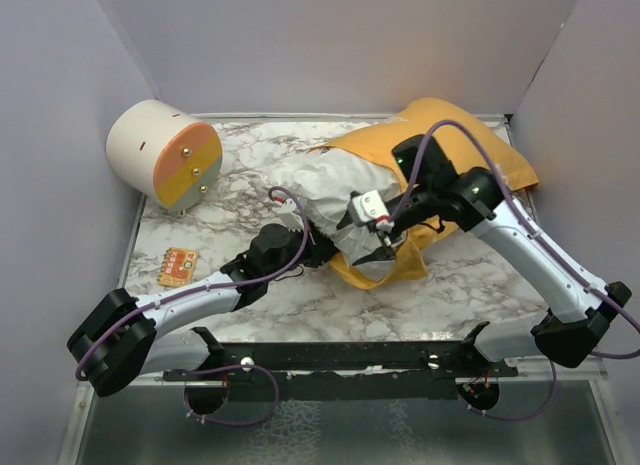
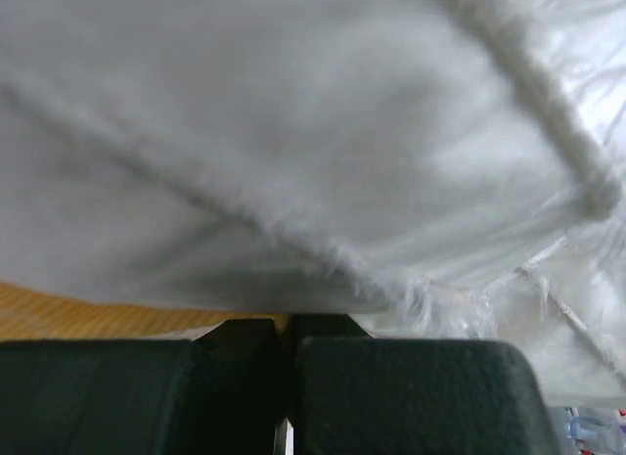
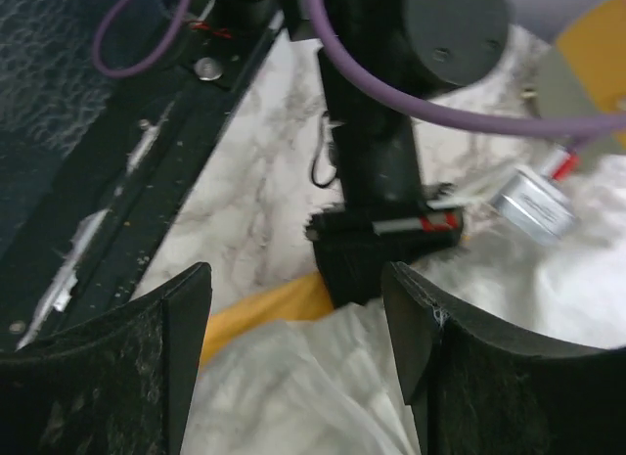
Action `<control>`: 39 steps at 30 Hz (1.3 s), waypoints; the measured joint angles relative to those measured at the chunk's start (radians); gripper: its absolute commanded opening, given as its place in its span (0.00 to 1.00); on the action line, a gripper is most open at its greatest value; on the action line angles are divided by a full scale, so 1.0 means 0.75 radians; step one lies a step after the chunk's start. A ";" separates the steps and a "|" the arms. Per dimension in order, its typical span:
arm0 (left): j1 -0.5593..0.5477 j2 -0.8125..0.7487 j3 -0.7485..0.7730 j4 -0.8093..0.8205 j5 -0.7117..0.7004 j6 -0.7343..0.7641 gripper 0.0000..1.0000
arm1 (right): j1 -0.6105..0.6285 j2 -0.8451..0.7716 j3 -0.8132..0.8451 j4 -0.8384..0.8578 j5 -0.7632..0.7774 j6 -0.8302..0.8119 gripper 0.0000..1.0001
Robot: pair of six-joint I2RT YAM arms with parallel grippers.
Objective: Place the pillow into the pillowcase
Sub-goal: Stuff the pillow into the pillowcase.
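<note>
Judged: pillow (image 1: 325,185) soft, light; pinch its seamed edge; left claw (image 2: 287,328) closed there, hold unclear; right claw (image 3: 293,308) spread, empty.

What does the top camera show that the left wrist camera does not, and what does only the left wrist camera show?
Only the top view: the cream-and-orange cylinder, a small orange card on the marble table, and the right gripper, open over the pillow. Only the left wrist view: the left gripper, shut, seen up close, and the pillow's fuzzy seam. Both: the white pillow and the orange pillowcase.
</note>
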 measured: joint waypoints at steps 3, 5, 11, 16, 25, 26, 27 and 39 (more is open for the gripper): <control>-0.002 -0.002 0.000 -0.026 0.003 0.011 0.00 | 0.142 0.031 -0.073 0.043 0.068 0.036 0.43; -0.002 -0.007 -0.001 -0.038 0.002 0.016 0.00 | 0.162 0.045 -0.145 0.071 0.137 0.054 0.40; -0.002 -0.044 -0.017 -0.035 0.004 0.022 0.00 | 0.155 0.044 -0.410 0.199 0.366 0.106 0.29; -0.002 -0.064 -0.042 -0.047 0.014 0.028 0.00 | 0.150 0.092 -0.488 0.389 0.694 0.225 0.13; 0.007 -0.358 -0.176 -0.119 -0.060 0.036 0.00 | -0.063 0.174 -0.505 0.935 1.165 0.271 0.12; 0.007 -0.387 -0.190 -0.127 -0.068 0.034 0.00 | -0.070 0.174 -0.541 1.004 1.188 0.267 0.13; 0.007 -0.416 -0.206 -0.136 -0.073 0.030 0.00 | -0.071 0.174 -0.572 1.045 1.198 0.261 0.13; 0.004 -0.482 -0.301 -0.311 -0.068 -0.048 0.00 | -0.068 0.201 -0.861 1.185 0.945 0.301 0.20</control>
